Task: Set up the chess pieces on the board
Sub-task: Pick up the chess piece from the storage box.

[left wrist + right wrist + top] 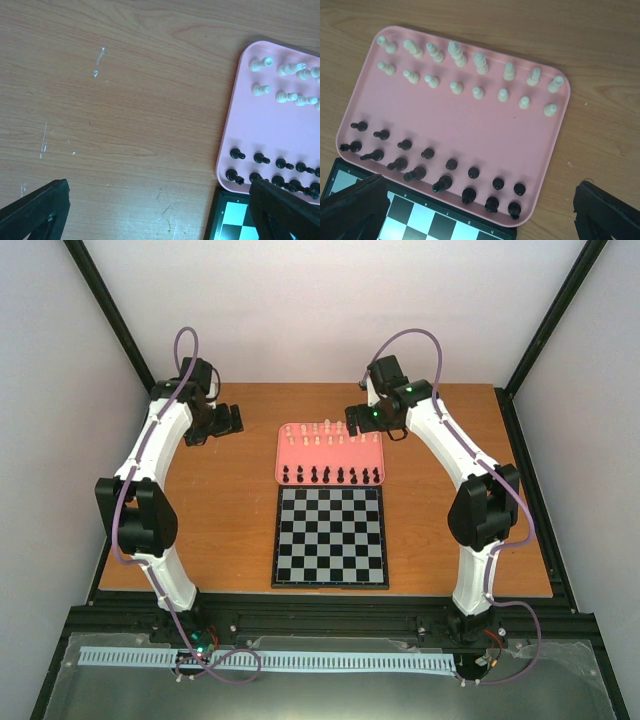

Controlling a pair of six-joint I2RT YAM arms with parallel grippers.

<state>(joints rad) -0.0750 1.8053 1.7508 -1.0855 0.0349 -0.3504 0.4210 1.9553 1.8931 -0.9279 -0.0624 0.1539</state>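
Noted chess pieces standing in pink tray, at far edge of board. Found left gripper spread wide over table, right gripper equally wide above tray, holding nothing.

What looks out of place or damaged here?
No piece lies fallen: the chess pieces stand in tidy rows in the pink tray. Only the wooden table shows small white scratches, left of the tray.

Top cam: high, far, looking down at pink tray. Right wrist: close above it. Left wrist: close, apparently off its left end. All share tray, board edge.
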